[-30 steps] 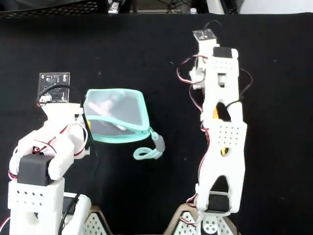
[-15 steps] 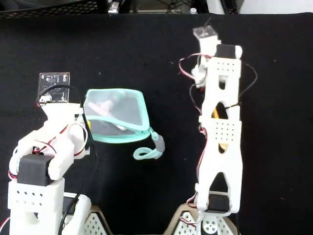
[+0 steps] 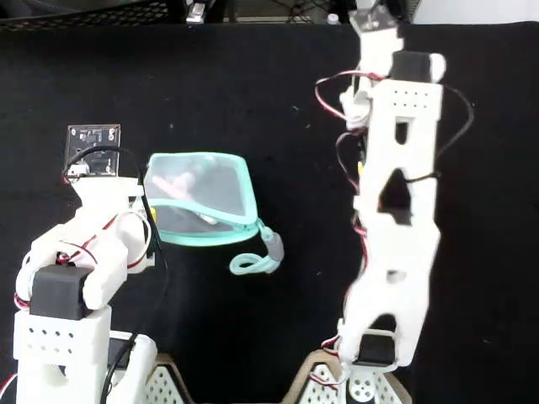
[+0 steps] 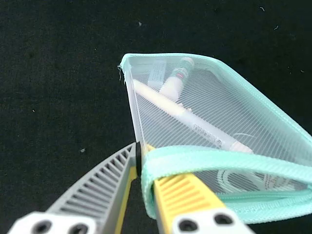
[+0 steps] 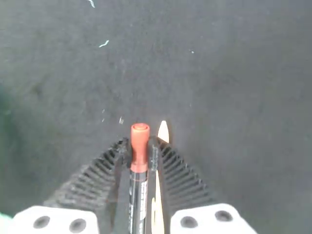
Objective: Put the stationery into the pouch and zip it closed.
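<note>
Black worktop (image 3: 253, 84): right gripper (image 5: 140, 145), jaws clamped on a red-capped marker (image 5: 139, 136), has stretched toward the top edge, away from the mesh pouch (image 3: 202, 198) at centre-left, pinched by the left gripper (image 4: 141, 163); insertion pending.

Mint-green mesh pouch (image 3: 202, 189) held up by left gripper, white pen (image 4: 185, 114) inside it, red-capped marker (image 5: 139, 146) pinched in right gripper (image 5: 140, 140).

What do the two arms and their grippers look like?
The left arm and right arm are perforated white plastic with black motors and red and black cables. The left gripper has one grey and one yellow ribbed finger; the right gripper has dark ribbed fingers.
</note>
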You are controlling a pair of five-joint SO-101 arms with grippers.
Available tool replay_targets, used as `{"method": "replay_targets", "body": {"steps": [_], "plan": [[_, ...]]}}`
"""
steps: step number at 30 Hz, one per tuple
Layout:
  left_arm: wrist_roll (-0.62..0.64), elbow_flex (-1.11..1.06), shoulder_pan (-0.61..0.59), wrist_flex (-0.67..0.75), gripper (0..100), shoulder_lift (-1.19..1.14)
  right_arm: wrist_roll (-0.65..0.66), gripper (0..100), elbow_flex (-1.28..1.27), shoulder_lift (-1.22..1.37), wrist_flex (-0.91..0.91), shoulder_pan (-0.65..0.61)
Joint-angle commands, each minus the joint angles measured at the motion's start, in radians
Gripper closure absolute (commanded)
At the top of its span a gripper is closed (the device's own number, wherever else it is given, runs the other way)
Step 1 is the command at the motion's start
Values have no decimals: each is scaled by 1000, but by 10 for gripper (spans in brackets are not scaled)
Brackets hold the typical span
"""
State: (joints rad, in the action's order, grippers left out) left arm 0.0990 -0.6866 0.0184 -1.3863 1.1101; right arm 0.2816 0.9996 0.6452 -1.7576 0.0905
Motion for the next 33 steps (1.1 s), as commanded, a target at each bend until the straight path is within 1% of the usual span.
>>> {"method": "replay_targets", "body": {"steps": [1, 3, 5, 9, 12, 14, 16, 19, 23, 25, 28, 30, 31, 33], "plan": [[-2, 5, -4, 15, 970, 12, 0, 986, -274, -346, -9, -43], [-2, 5, -4, 14, 970, 12, 8, 986, -483, -486, 6, -69], [-2, 5, -4, 14, 970, 12, 25, 986, -710, -618, 78, -103], [-2, 5, -4, 12, 970, 12, 28, 986, -1184, -852, 331, -163], [-2, 5, -5, 12, 970, 12, 28, 986, -1512, -977, 534, -209], [-2, 5, -5, 12, 970, 12, 28, 986, -1681, -1023, 655, -229], [-2, 5, -5, 12, 970, 12, 31, 986, -1790, -1035, 741, -242], [-2, 5, -4, 12, 970, 12, 87, 986, -1876, -1023, 778, -264], [-2, 5, -4, 12, 970, 12, 124, 984, -1903, -969, 761, -278], [-2, 5, -4, 12, 970, 12, 163, 949, -1880, -934, 721, -279], [-2, 5, -4, 12, 970, 12, 183, 838, -1816, -881, 647, -279], [-2, 5, -4, 12, 970, 12, 186, 783, -1776, -855, 603, -281], [-2, 5, -4, 12, 970, 12, 186, 774, -1761, -848, 589, -281], [-2, 5, -4, 12, 970, 12, 187, 788, -1739, -832, 574, -281]]}}
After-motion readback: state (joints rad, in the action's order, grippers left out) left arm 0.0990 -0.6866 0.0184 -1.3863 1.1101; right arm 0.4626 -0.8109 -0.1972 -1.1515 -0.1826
